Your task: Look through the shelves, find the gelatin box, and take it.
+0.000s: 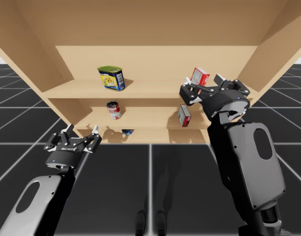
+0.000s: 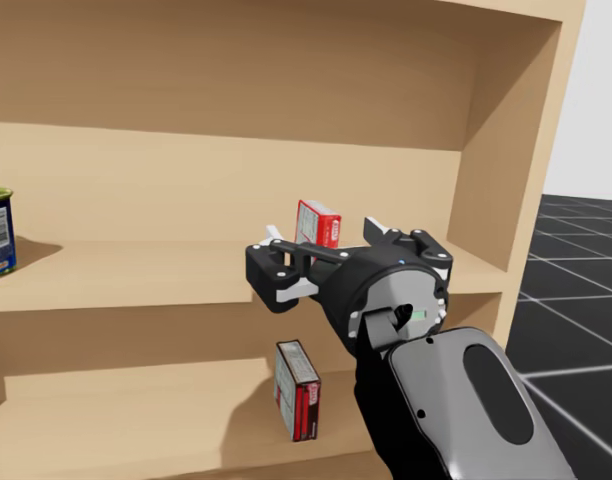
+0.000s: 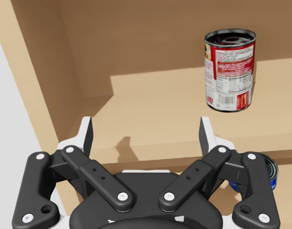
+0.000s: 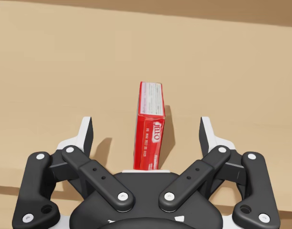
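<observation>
Wrist view shows red box (image 4: 151, 102) untouched between right end effector's (image 4: 146, 123) fingers (image 4: 87, 134).

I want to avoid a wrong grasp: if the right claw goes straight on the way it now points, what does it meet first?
The right claw would probably first meet the upright red box on the upper shelf, which stands between its open fingers.

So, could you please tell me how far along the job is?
Done: the upright red box on the upper shelf is found, and my right gripper is lined up on it. In hand: nothing yet; its open fingers stand clear. Left: close and lift out.
</observation>
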`<state>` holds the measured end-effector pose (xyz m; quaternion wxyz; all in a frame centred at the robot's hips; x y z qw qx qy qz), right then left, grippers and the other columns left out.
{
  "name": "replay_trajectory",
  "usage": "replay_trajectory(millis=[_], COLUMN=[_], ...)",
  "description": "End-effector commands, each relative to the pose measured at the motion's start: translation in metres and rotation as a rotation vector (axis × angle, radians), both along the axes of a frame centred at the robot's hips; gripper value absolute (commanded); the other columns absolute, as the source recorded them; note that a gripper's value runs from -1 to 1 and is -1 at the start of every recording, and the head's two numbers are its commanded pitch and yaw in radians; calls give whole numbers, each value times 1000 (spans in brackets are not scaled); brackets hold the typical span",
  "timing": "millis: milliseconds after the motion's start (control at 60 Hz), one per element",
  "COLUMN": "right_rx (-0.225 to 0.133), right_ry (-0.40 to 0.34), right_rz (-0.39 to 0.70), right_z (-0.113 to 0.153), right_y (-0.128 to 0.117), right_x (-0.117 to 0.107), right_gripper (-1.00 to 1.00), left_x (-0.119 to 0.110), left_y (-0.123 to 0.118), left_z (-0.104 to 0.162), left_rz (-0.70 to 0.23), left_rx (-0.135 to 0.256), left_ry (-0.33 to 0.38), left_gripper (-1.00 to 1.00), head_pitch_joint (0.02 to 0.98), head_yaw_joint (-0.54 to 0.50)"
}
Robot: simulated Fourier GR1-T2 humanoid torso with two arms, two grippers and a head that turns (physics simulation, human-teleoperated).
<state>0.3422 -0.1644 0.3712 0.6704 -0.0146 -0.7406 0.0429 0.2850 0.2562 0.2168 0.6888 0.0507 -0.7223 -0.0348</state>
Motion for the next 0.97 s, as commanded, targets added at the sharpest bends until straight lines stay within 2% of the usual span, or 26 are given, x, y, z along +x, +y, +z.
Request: replay_trajectory(millis=[17,67,83,133,150,167,183,200,283,450,617,800,967], right_rx=[-8,-8,-20,-26,-37,-31,-30,-25,-18,-15,-20,-42,-67], right_ry=[1,3,1,-1,-19,-17,-9,1,28,30,-32,-105,-150], right_rz=[-11,-9,13,12,-14,-15,-4,-4,-3,-16,-37,-42,-37], right_z=[-2,-2,-1,-1,-2,-2,-2,-2,-4,-6,7,19,11], right_y=[-1,0,0,0,1,1,1,1,-1,-8,-17,-22,-32], right_x=[16,17,18,18,18,18,18,17,17,15,-1,-40,-92], right_gripper=[-1000,-1000,-1000,-825,-61,811,953,1000,1000,1000,1000,1000,1000], left_x=[0,0,0,0,-1,-1,-1,-1,-1,-1,-1,-2,-2], left_y=[0,1,1,1,1,1,1,1,2,1,1,0,0], left_z=[1,1,1,1,1,1,1,1,1,1,1,1,1], left_rz=[5,6,8,9,10,10,11,11,11,9,10,10,9], left_rx=[-4,-5,-6,-6,-6,-6,-7,-7,-7,-7,-7,-5,-5], left_ry=[-6,-7,-8,-8,-9,-9,-8,-8,-7,-9,-9,-9,-9], left_gripper=[-1000,-1000,-1000,-1000,-1000,-1000,-1000,-1000,-1000,-1000,-1000,-1000,-1000], head_pitch_joint=[302,302,303,305,307,307,307,308,311,314,316,317,319], head_yaw_joint=[-287,-286,-287,-287,-286,-286,-286,-286,-285,-287,-289,-287,-286])
